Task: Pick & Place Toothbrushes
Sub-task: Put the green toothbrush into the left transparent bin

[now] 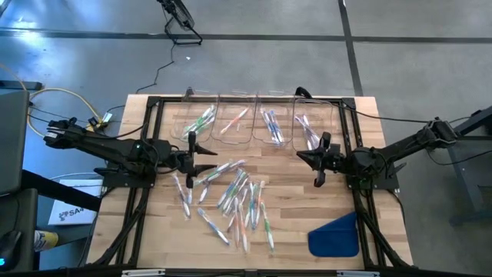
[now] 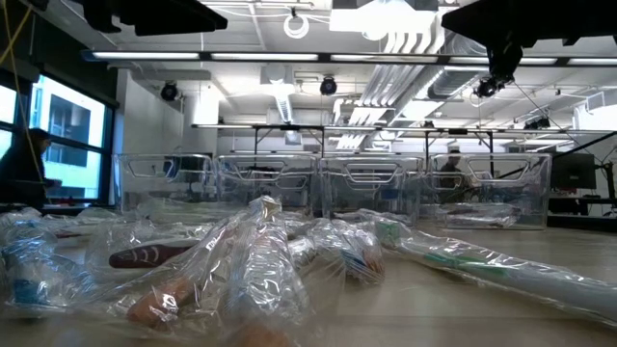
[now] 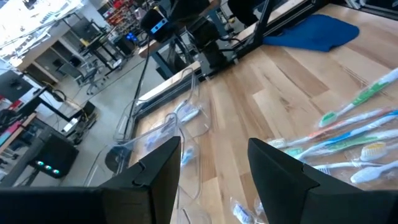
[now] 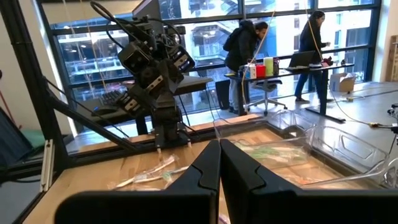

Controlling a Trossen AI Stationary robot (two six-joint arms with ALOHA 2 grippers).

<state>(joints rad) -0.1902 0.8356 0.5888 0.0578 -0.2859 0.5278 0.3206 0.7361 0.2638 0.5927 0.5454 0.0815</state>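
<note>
Many toothbrushes point(image 1: 231, 196) in clear wrappers lie in a loose pile on the middle of the wooden table, and they fill the foreground of the low view point(image 2: 260, 270). My left gripper point(image 1: 201, 156) hovers open above the pile's far left edge with nothing between its fingers point(image 3: 214, 180). My right gripper point(image 1: 304, 158) hangs in the air to the right of the pile, near the rightmost bin. Its fingers are shut together on nothing point(image 4: 219, 168).
Several clear bins point(image 1: 257, 123) stand in a row along the far edge, each with one or a few toothbrushes inside. A blue flat cloth-like piece point(image 1: 334, 235) lies at the near right. Black frame rails run along the table's sides. People stand in the room beyond point(image 4: 245, 56).
</note>
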